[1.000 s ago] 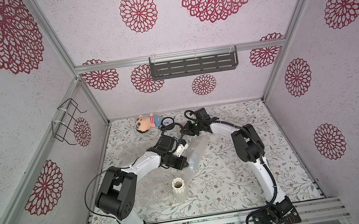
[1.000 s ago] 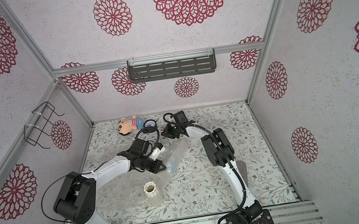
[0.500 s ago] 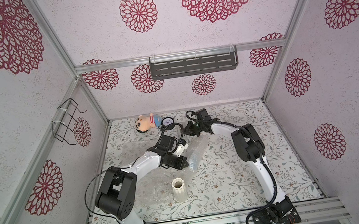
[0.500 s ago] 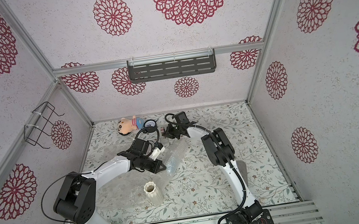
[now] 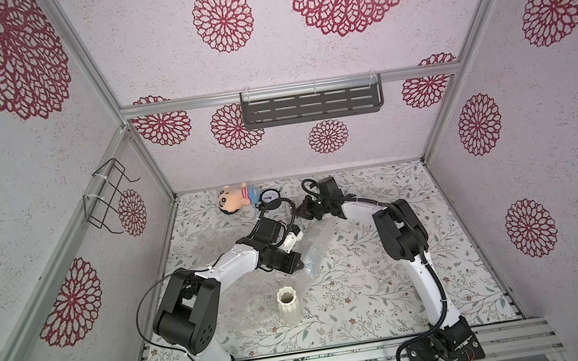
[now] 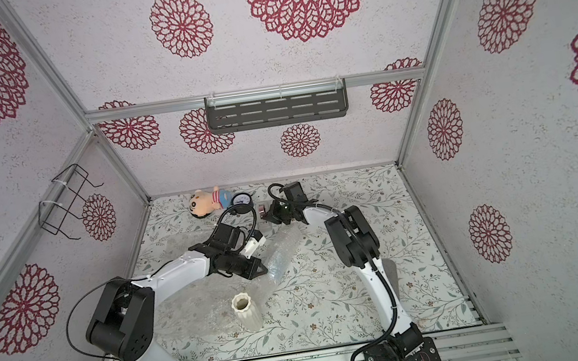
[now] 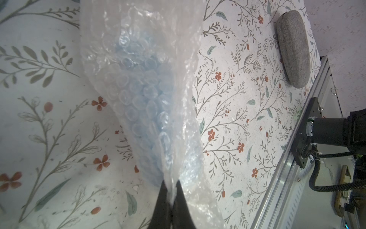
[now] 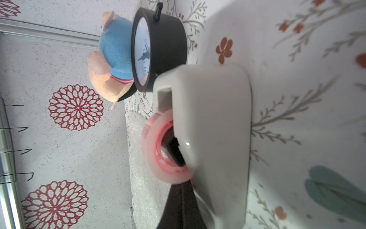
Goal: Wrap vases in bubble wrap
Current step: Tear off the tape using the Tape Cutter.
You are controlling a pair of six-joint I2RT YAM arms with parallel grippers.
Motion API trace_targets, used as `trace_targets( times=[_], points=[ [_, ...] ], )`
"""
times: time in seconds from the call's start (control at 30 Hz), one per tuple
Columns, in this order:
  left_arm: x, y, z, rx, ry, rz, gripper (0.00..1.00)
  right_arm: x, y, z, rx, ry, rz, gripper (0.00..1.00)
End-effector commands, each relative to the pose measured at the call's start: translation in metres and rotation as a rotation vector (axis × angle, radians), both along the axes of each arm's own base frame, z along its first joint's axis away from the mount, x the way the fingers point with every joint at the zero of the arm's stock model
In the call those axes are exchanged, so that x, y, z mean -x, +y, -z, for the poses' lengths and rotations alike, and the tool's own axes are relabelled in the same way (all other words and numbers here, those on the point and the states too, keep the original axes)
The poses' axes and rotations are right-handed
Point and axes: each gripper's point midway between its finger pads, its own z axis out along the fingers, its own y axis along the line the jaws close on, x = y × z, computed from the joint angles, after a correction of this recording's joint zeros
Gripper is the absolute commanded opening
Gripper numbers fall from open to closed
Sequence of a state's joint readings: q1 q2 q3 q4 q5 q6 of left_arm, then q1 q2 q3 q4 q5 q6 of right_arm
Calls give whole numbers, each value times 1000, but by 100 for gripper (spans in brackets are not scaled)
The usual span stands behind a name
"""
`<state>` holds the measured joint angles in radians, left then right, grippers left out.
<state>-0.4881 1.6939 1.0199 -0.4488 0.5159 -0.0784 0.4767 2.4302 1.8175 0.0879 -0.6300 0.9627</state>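
Note:
The light blue vase shows only as a blue blur inside a rolled bubble wrap bundle [image 7: 138, 89], which lies mid-table [image 5: 314, 250] [image 6: 282, 253]. My left gripper [image 7: 171, 190] [image 5: 292, 264] is shut on the bundle's gathered end. The cream vase [image 5: 289, 306] [image 6: 246, 312] stands upright near the front on a second flat bubble wrap sheet [image 5: 243, 303]. My right gripper [image 8: 183, 185] [image 5: 299, 212] is shut at the back, its tips against the rim of the pink tape roll [image 8: 158, 146] in the beige tape dispenser [image 8: 213, 128]. Whether a tape strip is pinched does not show.
A plush doll [image 5: 234, 200] and a black round clock [image 5: 269, 196] lie by the back wall, close to the dispenser. A grey oblong case [image 7: 293, 49] [image 6: 388, 271] rests at the front right behind my right arm. A dark shelf [image 5: 311, 105] hangs on the back wall.
My right gripper's fingers have closed together at the tape roll. The left arm and its bundle have stayed where they were.

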Motion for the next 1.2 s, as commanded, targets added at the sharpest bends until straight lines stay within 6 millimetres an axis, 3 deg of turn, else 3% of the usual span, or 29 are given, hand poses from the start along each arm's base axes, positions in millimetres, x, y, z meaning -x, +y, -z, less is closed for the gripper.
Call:
trace_targets(
  times=[0.0,0.73,1.17],
  points=[
    [-4,-3,-12,38,-39,23,0,6,6,-37,-48,-24,-4,0],
    [-4,-3,-13,38,-41,19,0,21,7,-63,-93,-54,-28,0],
    [-3,-2,-11,39,-37,11,0,40,7,-65,-88,-54,-41,0]
  ],
)
